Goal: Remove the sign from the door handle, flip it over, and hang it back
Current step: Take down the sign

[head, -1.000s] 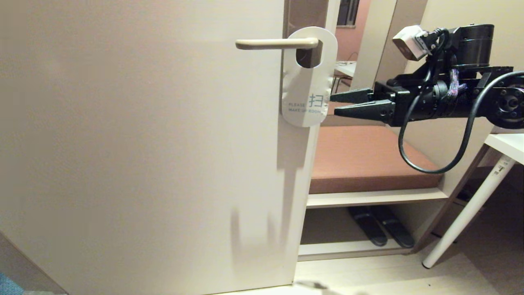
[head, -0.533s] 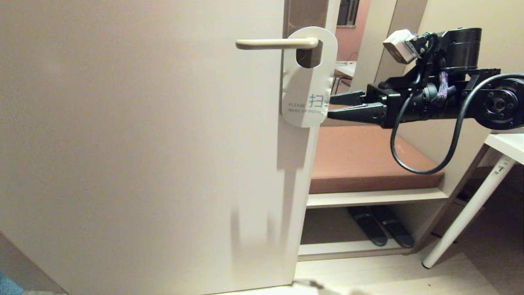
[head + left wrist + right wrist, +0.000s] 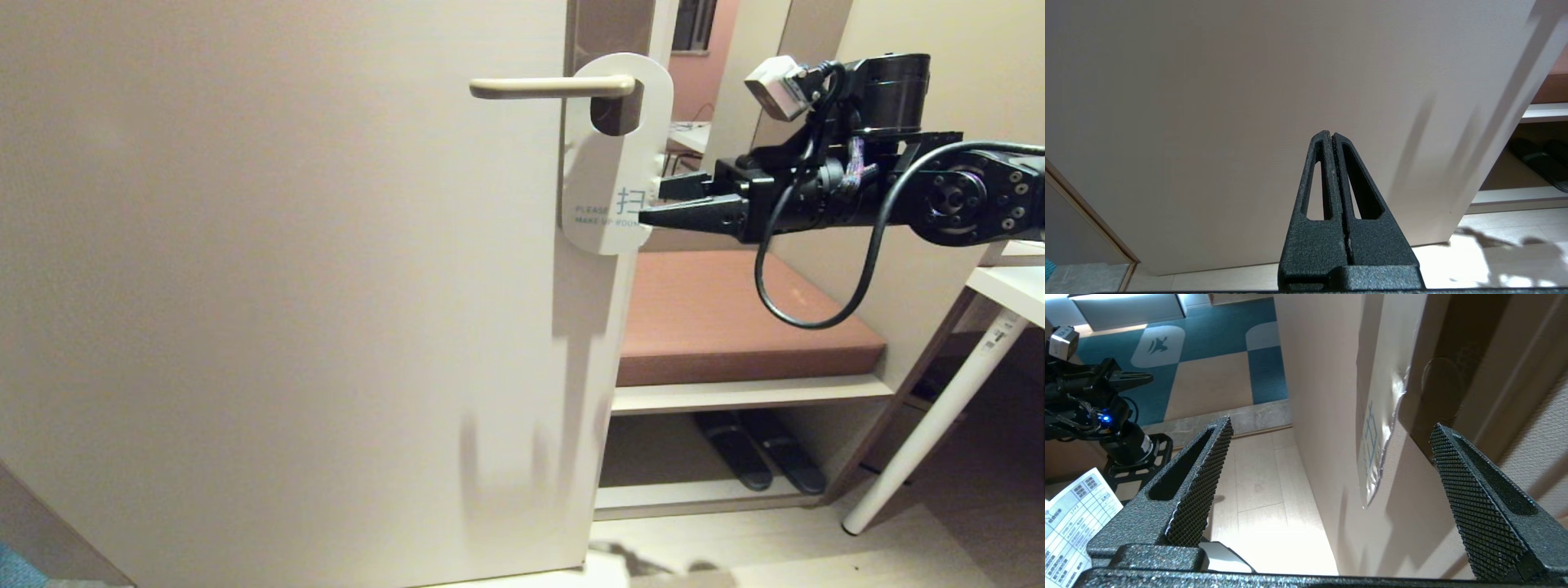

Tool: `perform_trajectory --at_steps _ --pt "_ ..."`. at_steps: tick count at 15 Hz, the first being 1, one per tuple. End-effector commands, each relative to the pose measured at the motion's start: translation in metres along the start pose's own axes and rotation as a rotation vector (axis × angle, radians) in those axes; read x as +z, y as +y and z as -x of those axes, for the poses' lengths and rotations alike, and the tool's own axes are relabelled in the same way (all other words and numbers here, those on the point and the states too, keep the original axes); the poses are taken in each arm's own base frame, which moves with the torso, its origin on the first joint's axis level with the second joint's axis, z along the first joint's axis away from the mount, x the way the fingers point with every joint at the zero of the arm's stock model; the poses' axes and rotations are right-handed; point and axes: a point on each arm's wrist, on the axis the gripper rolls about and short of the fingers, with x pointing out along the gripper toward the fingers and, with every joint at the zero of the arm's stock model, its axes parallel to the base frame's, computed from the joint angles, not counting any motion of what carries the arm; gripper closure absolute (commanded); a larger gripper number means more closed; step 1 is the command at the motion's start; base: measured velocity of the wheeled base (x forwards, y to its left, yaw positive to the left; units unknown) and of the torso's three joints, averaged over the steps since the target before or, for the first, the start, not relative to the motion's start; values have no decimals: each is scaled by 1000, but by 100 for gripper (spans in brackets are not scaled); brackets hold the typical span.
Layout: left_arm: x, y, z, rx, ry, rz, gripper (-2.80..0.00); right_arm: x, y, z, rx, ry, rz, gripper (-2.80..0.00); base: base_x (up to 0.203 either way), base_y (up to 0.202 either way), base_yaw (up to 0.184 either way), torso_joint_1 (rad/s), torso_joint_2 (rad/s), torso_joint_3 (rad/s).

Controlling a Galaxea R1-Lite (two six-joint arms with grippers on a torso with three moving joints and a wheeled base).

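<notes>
Hotel-type room, pale floor, cream door (image 3: 286, 286) ajar. Left gripper (image 3: 1332, 136) clenched on nothing, parked low facing the door. Right gripper (image 3: 657, 204) spread wide, level, fingertips at the sign's (image 3: 612, 163) right edge, low down, straddling it. Sign hangs white side out on the door handle (image 3: 551, 86), above & beyond the tips. Prob. light, thin card, bends easily: pinch right edge, lift off gently. Door edge & backplate (image 3: 608, 33) crowd the far finger. Beyond: bench (image 3: 735, 318), slippers (image 3: 759, 457), table leg (image 3: 939, 416).

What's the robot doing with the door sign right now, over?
Right pincer open, straddling the sign's right edge. Left pincer shut, low by the door. Sign on the door handle, white side out. Door edge & backplate crowd the far finger.
</notes>
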Motion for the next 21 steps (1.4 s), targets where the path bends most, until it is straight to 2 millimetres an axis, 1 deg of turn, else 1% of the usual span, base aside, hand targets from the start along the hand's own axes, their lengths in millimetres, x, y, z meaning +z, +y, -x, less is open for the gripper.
perform_trajectory --at_steps 1,6,18,21 --pt "0 0 0 2 1 0 0 -4 -3 -6 18 3 -8 -280 0 0 0 0 0 0" --pt "0 0 0 0 1 0 0 -4 -2 -14 52 2 -5 -280 0 0 0 0 0 0" --pt "0 0 0 0 1 0 0 -8 -20 -25 89 -7 5 -280 0 0 0 0 0 0" --pt "0 0 0 0 1 0 0 -6 -19 -28 98 -11 20 -280 0 0 0 0 0 0"
